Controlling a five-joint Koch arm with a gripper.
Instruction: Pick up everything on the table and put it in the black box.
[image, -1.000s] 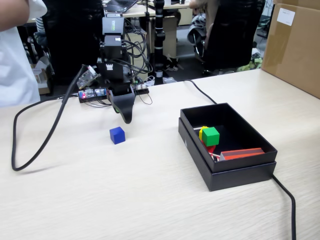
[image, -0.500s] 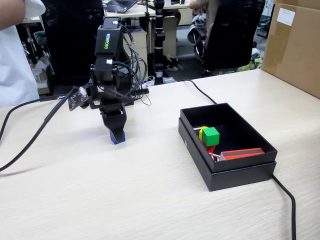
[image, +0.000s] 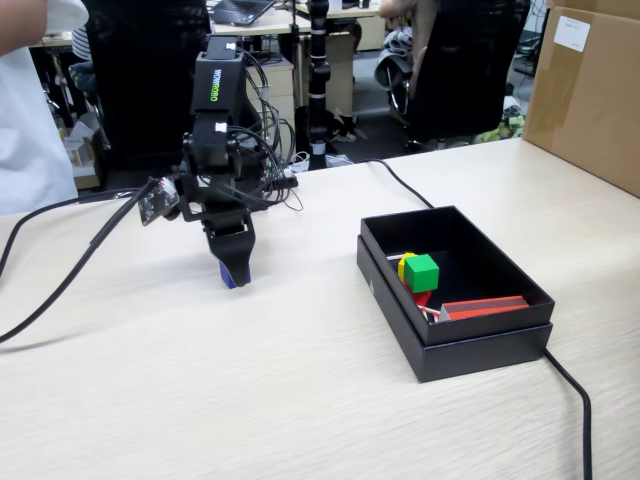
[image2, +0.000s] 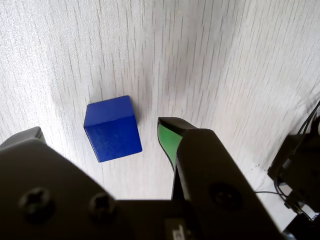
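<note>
Blue cube (image2: 112, 128) on table (image2: 225, 60), between open jaws

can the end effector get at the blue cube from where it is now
Probably yes: the end effector is open and straddling the blue cube, which sits on bare table with nothing beside it.

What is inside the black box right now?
In the box: a green cube against a yellow cube, a red piece beneath them, and an orange strip. The near wall hides the rest.
</note>
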